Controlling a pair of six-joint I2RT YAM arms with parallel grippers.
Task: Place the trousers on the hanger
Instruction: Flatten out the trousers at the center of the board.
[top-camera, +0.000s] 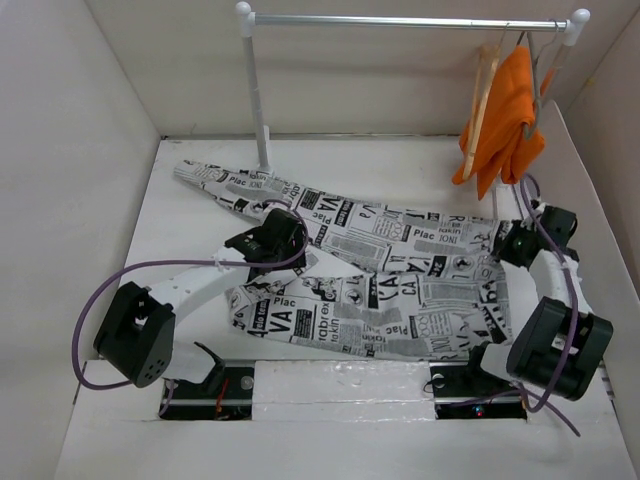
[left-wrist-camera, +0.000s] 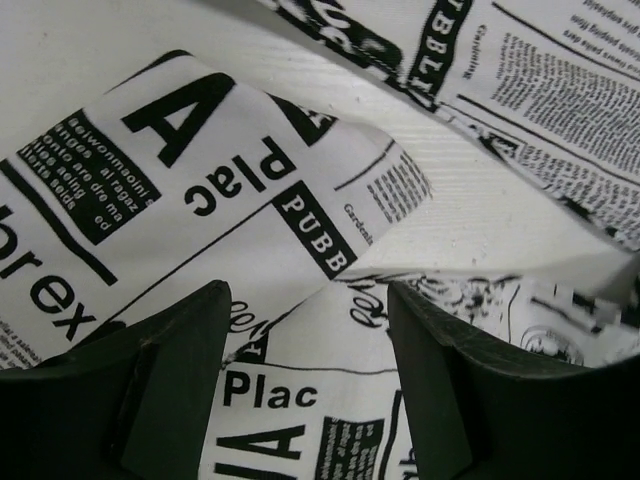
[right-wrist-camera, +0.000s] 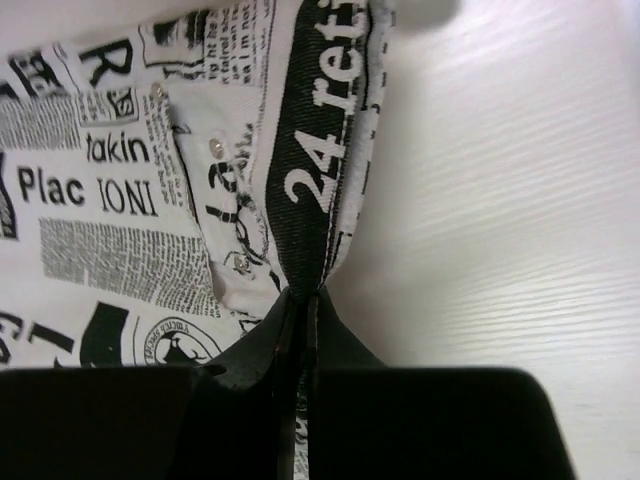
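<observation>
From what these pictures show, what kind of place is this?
Probably a robot test cell: plain white walls box in the table, two arms are bolted at its edge, and a clothes rail holds an orange garment.

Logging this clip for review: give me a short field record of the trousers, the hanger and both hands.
trousers: spread flat on the table, legs pointing left
hanger: hanging on the rail, beside the orange garment
left hand: open, low over a trouser leg
right hand: shut on the trousers' edge at the waist end
task state: trousers not yet on hanger
</observation>
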